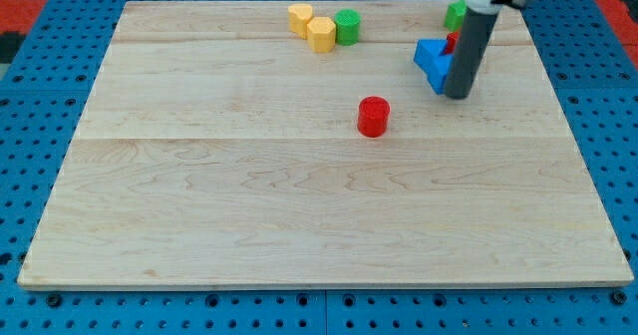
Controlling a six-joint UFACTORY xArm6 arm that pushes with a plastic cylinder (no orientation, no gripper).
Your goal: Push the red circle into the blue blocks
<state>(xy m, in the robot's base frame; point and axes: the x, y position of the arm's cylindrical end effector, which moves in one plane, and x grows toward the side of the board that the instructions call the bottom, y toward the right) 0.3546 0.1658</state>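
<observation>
A pale wooden surface (pixel 299 215) fills most of the view, lying on a blue pegboard base (pixel 40 96). The arm carries no gripper, so nothing is held; it ends in a straight dark rod coming down from the view's top right. My tip (pixel 458 97) rests on the surface near the far right corner, touching or just beside the right side of the blue blocks (pixel 433 61), a small cluster whose exact shapes are partly hidden by the rod. A small red piece (pixel 452 44) peeks out behind the rod, its shape unclear, just behind the blue cluster. A green block (pixel 456 16) sits above that, close to the far edge, partly covered by the arm. The red circle (pixel 374 116), a short upright cylinder, stands alone toward the middle of the surface, apart from the blue blocks, to their left and nearer the view's bottom. Along the far edge, left of centre, two yellow blocks (pixel 311 28) touch each other, and a green cylinder (pixel 347 26) sits against the right one.
</observation>
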